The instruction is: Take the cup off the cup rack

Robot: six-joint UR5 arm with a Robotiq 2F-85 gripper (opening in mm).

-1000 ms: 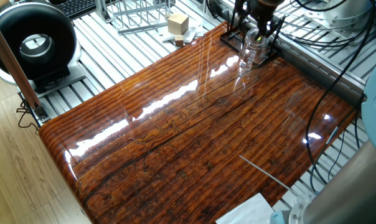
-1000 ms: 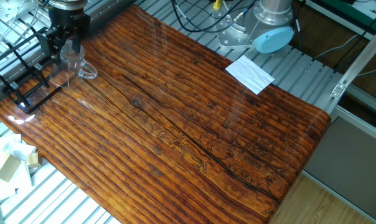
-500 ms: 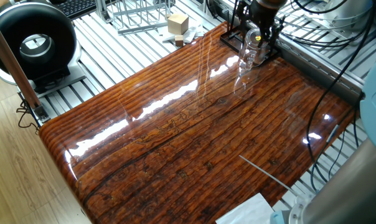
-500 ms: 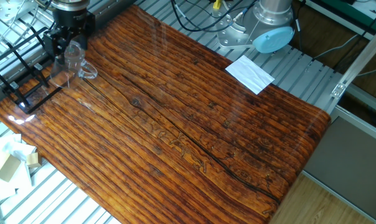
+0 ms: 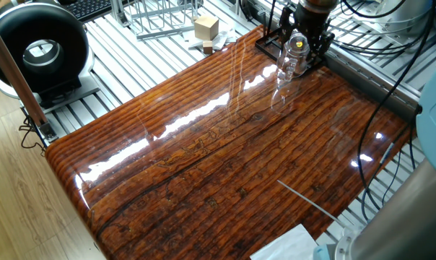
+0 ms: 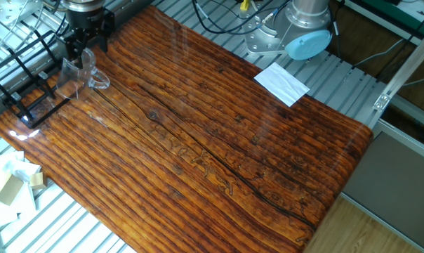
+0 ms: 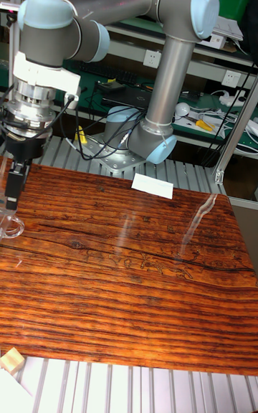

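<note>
The clear glass cup [image 5: 293, 61] stands upright on the wooden table, just in front of the black wire cup rack [image 5: 274, 42]. In the other fixed view the cup [image 6: 81, 70] shows its loop handle pointing right, with the cup rack [image 6: 26, 81] to its left. My gripper [image 5: 307, 40] hangs just above and behind the cup, open, with nothing between its fingers. The other fixed view shows the gripper [image 6: 88, 42] above the cup's rim. In the tall view the gripper [image 7: 16, 176] is over the cup [image 7: 8, 225] at the left edge.
A silver wire rack [image 5: 160, 18] and a wooden block [image 5: 206, 27] lie beyond the table's far edge. A black round device [image 5: 41, 50] sits at the left. White paper [image 6: 281, 83] lies near the arm's base [image 6: 307, 31], among cables.
My gripper has let go of the cup, opened, and moved slightly away from it. The cup stays standing on the table by the rack.
</note>
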